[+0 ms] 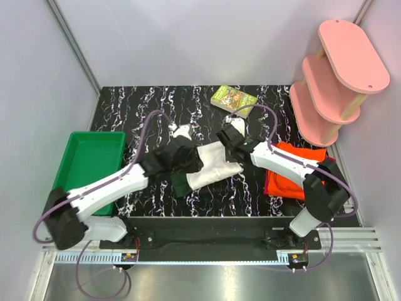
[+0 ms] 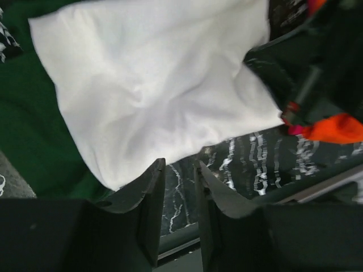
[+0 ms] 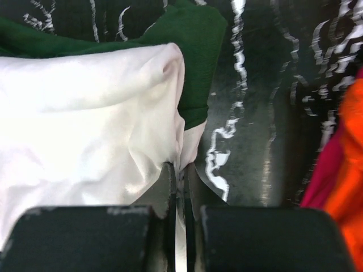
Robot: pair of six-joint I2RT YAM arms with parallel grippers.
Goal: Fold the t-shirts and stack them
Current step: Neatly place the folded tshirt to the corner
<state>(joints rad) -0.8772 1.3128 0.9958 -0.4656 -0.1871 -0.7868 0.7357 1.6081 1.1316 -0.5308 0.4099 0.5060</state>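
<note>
Now right end effector (image 3: 178,168) pinches cream t-shirt (image 3: 85,124); left end effector (image 2: 179,168) gapes beside it.

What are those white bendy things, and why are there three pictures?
They are two robot arms, the left arm and the right arm, bolted to the edge of a black marbled table. The big picture looks down from a camera above them. The other two come from a small camera on each wrist, so you see each arm's own two-finger gripper up close.

In the middle lies a white t-shirt with dark green sleeves. The right gripper is shut and pinches its edge. The left gripper is a little open next to the cloth and holds nothing.

On the right lie an orange t-shirt and a magenta t-shirt. There is also a green tray, a small green book and a pink shelf.
</note>
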